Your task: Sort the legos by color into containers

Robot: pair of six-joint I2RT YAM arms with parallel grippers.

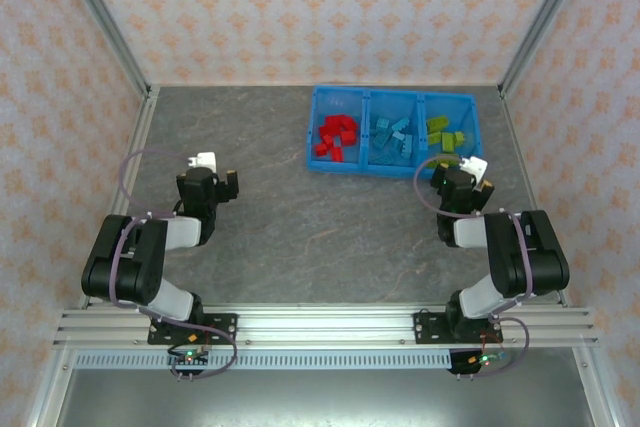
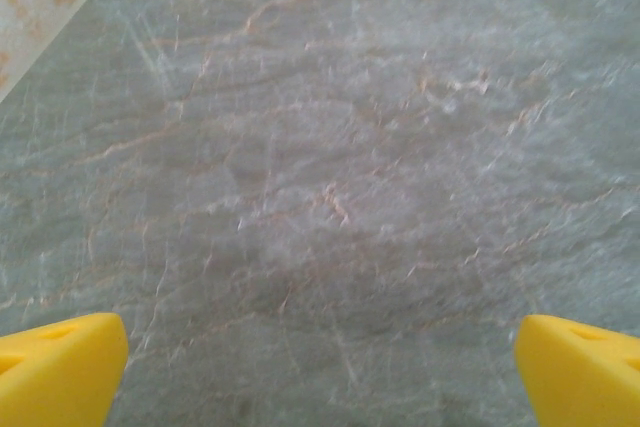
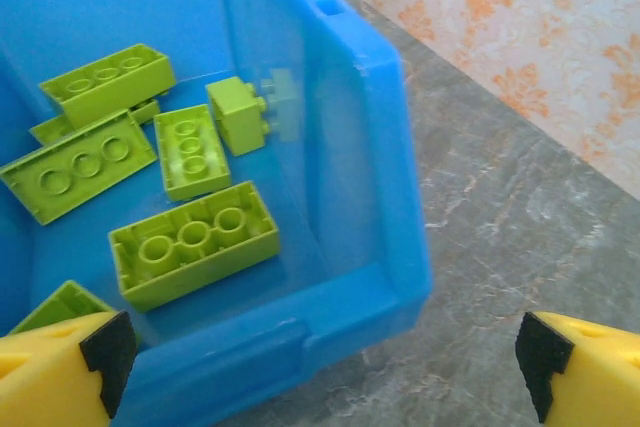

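Tray: a bright blue tray is set at the far right of the table and is divided by two inner walls into three compartments.
Red legos: the red legos are gathered in the left compartment, and no other colour is seen among them.
Light blue legos: the light blue legos are held in the middle compartment.
Lime green legos: the lime green legos are collected in the right compartment. From the right wrist, several are seen lying flat on its floor, and one small brick is tipped close to the outer wall.
Left gripper: the left gripper is spread wide with nothing between its jaws. It is hung over bare table, well apart from the tray.
Right gripper: the right gripper is spread wide and empty. It is poised just beside the tray's near right corner.
Done: every brick that is seen lies inside the tray, and each colour is kept to its own compartment.
Left: little or nothing is judged to be outstanding, so the sorting is taken as complete or nearly so.
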